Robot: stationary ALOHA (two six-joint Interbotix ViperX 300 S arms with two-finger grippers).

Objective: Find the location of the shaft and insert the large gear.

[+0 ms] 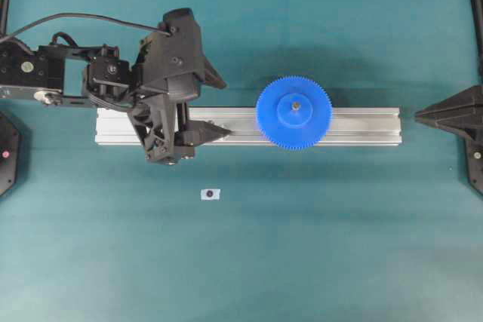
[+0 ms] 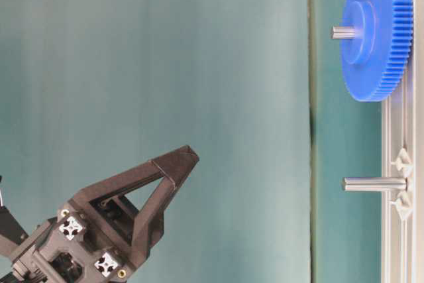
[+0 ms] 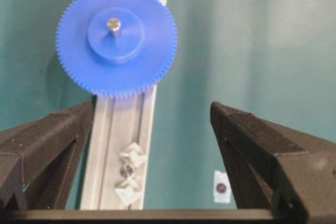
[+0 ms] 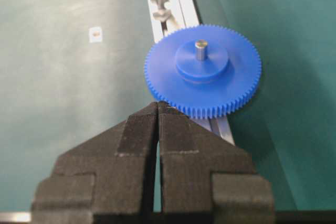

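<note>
The large gear point(image 1: 293, 111), stiff, light plastic best gripped by its rim, is sitting on the shaft point(image 1: 296, 104) mid-frame; my left tool point(image 1: 219, 105) is hanging spread wide, right tool point(image 4: 158, 109) pinched together, empty.

The gear point(image 1: 293, 111) is smooth matt blue plastic on a bright metal pin point(image 3: 113, 24). The rail point(image 1: 362, 127) is ribbed brushed aluminium. The table cover point(image 1: 339, 246) is matt teal.

My tool point(image 4: 158, 109) sits closed, tips together, just before the blue gear point(image 4: 220, 90). The gear rests on the rail point(image 4: 178, 3), its pin point(image 4: 201, 50) poking through the hub.
</note>
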